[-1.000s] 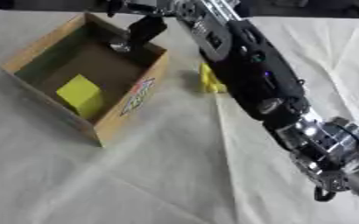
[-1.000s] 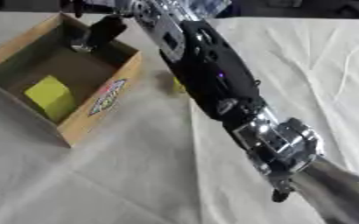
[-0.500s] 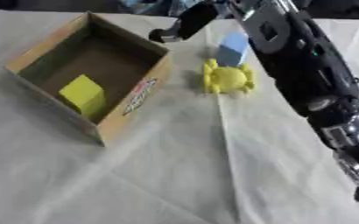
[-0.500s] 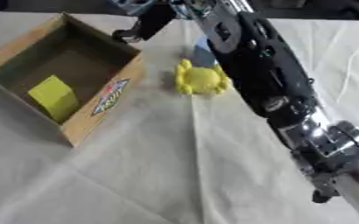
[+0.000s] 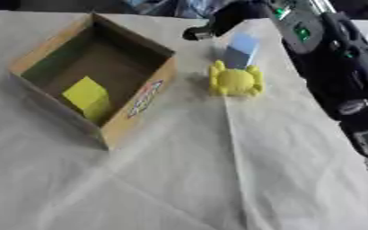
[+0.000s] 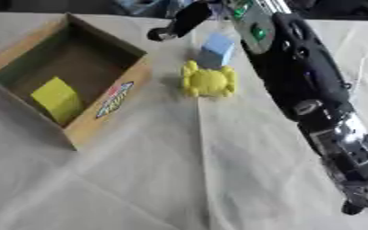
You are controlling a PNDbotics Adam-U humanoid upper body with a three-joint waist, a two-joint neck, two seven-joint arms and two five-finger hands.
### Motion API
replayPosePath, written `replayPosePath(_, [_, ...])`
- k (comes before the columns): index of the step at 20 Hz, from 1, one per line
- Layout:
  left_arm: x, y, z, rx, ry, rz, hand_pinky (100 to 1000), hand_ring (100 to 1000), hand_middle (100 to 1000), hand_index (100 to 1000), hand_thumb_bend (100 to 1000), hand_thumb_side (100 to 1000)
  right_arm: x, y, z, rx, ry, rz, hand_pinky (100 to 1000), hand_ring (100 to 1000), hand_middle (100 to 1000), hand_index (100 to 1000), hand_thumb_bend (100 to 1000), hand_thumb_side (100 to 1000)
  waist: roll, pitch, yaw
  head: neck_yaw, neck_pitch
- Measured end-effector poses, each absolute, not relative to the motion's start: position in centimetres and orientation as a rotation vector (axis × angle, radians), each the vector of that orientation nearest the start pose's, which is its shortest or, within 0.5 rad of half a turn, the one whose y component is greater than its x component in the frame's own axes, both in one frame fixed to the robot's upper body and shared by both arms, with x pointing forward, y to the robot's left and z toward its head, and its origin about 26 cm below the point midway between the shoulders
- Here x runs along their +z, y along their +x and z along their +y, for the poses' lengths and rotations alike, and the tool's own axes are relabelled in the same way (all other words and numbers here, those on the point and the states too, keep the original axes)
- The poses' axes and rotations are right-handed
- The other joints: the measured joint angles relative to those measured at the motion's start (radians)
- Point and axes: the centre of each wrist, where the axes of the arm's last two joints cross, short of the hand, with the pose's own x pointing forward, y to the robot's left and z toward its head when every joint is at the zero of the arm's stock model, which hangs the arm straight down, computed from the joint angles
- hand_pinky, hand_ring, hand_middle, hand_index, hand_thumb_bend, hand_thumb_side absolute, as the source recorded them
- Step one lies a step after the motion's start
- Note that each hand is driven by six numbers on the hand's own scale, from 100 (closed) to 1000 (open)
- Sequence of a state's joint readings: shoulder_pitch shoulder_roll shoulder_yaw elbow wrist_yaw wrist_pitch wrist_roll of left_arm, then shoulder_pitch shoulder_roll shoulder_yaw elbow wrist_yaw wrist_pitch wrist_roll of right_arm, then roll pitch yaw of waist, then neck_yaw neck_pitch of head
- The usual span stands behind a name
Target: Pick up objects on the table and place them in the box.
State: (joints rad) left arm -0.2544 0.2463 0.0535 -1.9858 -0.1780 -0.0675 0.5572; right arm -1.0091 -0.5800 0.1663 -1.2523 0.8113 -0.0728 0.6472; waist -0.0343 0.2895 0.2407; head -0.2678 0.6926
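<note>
Left eye view is showing the right hand (image 5: 218, 22) hanging empty above the blue block (image 5: 240, 50), fingers apparently open. Yellow toy (image 5: 236, 81) is touching the block beside the box (image 5: 132, 108); a descent could knock both.

- An open brown cardboard box (image 5: 132, 112) with a coloured label on its near side wall stood on the left of the counter (image 5: 179, 179), which was covered in a creased off-white cloth.
- A yellow-green block (image 5: 86, 96) lay inside the box, against its near wall.
- A yellow crab-shaped toy (image 5: 236, 81) lay just right of the box, apart from it.
- A pale blue block (image 5: 240, 49) stood right behind the toy, touching or nearly touching it.
- The robot's black right arm (image 5: 336, 67) reached in from the right edge toward the top.
- Its right hand (image 5: 218, 22) hung above the counter behind the blue block, fingers open, with nothing seen in them.
</note>
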Motion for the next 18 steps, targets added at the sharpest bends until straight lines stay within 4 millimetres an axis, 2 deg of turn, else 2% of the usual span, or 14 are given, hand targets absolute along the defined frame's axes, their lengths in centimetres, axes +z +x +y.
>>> replayPosePath(8, [18.2, 29.8, 26.6, 0.284, 0.624, -2.354, 611, 835, 1000, 669, 239, 947, 29.5, 46.3, -29.4, 1.546, -1.041, -1.261, 953, 924, 833, 972, 587, 544, 0.002, 0.000, 0.000, 0.001, 0.000])
replayPosePath(14, [18.2, 29.8, 26.6, 0.283, 0.624, -2.352, 611, 836, 1000, 669, 237, 948, 27.8, 47.6, -31.0, 1.505, -1.059, -1.159, 954, 927, 833, 974, 584, 575, 0.002, 0.000, 0.000, 0.001, 0.000])
replayPosePath(15, [18.2, 29.8, 26.6, 0.283, 0.624, -2.352, 611, 836, 1000, 669, 237, 948, 27.6, 47.7, -31.1, 1.499, -1.059, -1.147, 953, 926, 832, 975, 542, 597, 0.002, 0.000, 0.000, 0.001, 0.000])
replayPosePath(16, [18.2, 29.8, 26.6, 0.283, 0.624, -2.352, 611, 835, 1000, 669, 237, 948, 27.4, 47.9, -31.2, 1.492, -1.058, -1.137, 952, 924, 830, 976, 566, 574, 0.002, 0.000, 0.000, 0.001, 0.000])
replayPosePath(18, [18.1, 29.7, 26.6, 0.282, 0.625, -2.350, 611, 836, 1000, 669, 237, 948, 27.3, 48.1, -31.4, 1.478, -1.059, -1.129, 951, 922, 827, 978, 554, 575, 0.002, 0.001, 0.000, 0.001, -0.001])
